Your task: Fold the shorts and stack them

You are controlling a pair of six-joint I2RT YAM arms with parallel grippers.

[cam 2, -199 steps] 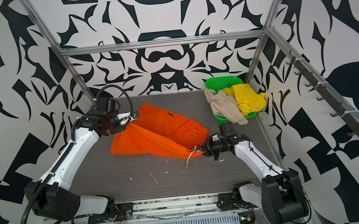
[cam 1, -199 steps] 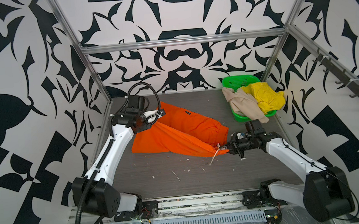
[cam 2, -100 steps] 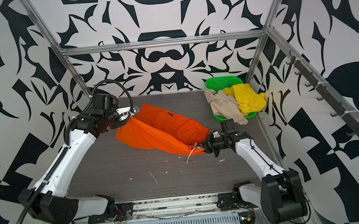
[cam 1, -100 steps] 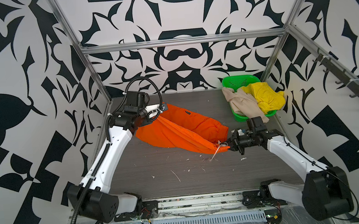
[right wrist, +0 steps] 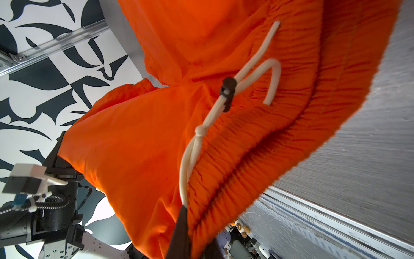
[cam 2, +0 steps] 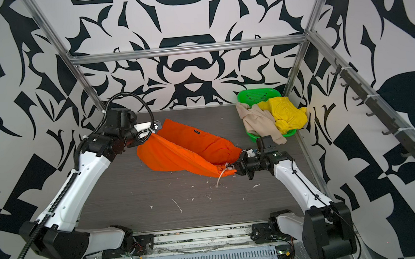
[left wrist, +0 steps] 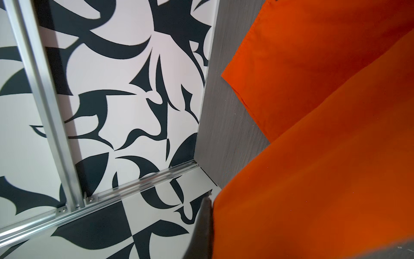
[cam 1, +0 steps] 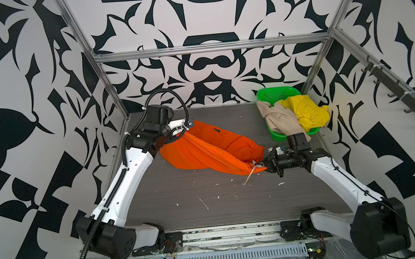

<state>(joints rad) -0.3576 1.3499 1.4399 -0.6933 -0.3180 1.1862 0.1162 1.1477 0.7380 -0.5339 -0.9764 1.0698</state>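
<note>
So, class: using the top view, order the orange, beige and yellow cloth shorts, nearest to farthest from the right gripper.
1. Bright orange shorts: held in the right gripper.
2. Beige shorts: over the green basket's front.
3. Bright yellow shorts: basket's right side.

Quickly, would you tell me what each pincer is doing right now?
Left pincer: shut on the orange shorts.
Right pincer: shut on the orange shorts, at the waistband.

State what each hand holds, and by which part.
Both hold the bright orange cloth shorts: left hand the leg end, right hand the elastic waistband.
</note>
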